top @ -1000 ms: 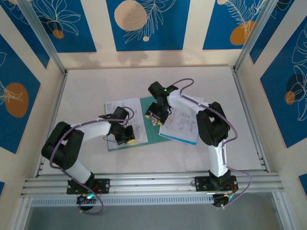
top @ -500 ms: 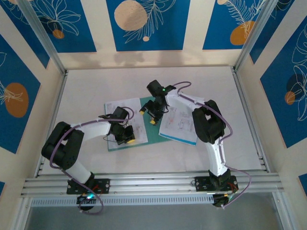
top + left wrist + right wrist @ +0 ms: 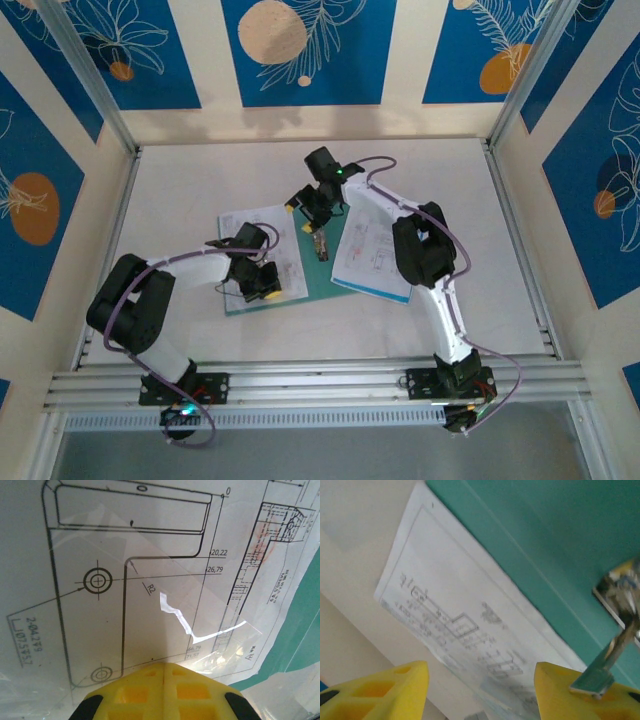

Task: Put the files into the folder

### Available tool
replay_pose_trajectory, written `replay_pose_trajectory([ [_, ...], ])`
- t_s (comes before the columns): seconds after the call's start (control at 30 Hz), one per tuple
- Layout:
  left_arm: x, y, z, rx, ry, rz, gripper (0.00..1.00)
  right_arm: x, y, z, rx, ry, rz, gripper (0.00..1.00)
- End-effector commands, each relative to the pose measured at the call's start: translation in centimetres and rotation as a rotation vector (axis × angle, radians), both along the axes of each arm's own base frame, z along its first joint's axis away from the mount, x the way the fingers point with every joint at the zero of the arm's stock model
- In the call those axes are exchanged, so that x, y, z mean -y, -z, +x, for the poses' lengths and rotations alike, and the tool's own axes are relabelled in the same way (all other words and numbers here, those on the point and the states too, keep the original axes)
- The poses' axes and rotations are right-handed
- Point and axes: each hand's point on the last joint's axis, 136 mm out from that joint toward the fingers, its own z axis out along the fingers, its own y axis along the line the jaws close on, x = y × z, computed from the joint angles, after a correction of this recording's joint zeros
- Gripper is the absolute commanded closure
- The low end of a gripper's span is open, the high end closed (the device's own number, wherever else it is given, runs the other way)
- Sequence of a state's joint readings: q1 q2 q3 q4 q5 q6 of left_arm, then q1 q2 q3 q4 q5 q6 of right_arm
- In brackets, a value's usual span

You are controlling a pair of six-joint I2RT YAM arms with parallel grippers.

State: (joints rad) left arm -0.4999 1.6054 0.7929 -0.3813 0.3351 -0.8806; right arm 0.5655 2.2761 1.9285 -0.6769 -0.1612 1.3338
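Flat teal card folder (image 3: 545, 530), printed white files (image 3: 150, 555)

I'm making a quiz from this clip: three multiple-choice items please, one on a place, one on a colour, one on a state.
1. The left gripper is: A on bare table; B on a printed sheet; C at the back wall.
2. The folder is: A red; B teal-green; C black.
3. The right gripper is: A open; B shut; C holding a sheet.
Answers: B, the left wrist view shows print under it; B, its card is teal-green; A, its fingers stand apart, nothing between.
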Motion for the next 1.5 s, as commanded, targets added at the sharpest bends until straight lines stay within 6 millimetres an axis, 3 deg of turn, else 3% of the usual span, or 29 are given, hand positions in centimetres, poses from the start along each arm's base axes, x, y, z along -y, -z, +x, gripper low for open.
replay_pose_trajectory([
  [0.0,-3.7,2.8,-2.9,-0.121,-0.011,0.159,1.00,0.5,1.6,1.4,-0.021,0.025,-0.014,0.42],
  [0.2,-4.2,2.7,-2.9,-0.121,-0.007,0.175,1.00,0.0,1.6,2.8,-0.007,-0.009,0.007,0.43],
  [0.43,-6.2,2.1,-2.0,-0.118,-0.016,0.200,1.00,0.5,-4.4,3.4,0.159,-0.059,0.025,0.41],
  [0.57,-7.4,1.5,-0.7,-0.099,-0.027,0.193,1.00,4.0,-6.0,2.0,0.185,-0.049,-0.060,0.42],
  [0.8,-5.9,-0.8,1.8,-0.035,-0.014,0.122,0.97,12.7,-3.1,-3.9,0.080,0.052,-0.162,0.47],
  [0.9,-4.2,-2.7,2.3,0.002,-0.028,0.074,0.82,15.5,-1.3,-6.6,0.010,0.090,-0.167,0.50],
  [1.07,3.0,-4.8,1.9,0.014,0.028,-0.123,0.64,17.2,1.5,-10.1,-0.115,0.135,-0.156,0.51],
  [1.17,7.5,-5.1,1.3,0.001,0.105,-0.201,0.58,17.4,3.2,-11.7,-0.190,0.177,-0.142,0.51],
  [1.23,9.4,-5.0,1.0,-0.007,0.149,-0.207,0.56,17.8,4.2,-12.5,-0.224,0.200,-0.144,0.51],
  [1.47,13.3,-4.1,-0.2,-0.028,0.212,-0.242,0.54,19.0,5.6,-14.6,-0.295,0.221,-0.183,0.51],
])
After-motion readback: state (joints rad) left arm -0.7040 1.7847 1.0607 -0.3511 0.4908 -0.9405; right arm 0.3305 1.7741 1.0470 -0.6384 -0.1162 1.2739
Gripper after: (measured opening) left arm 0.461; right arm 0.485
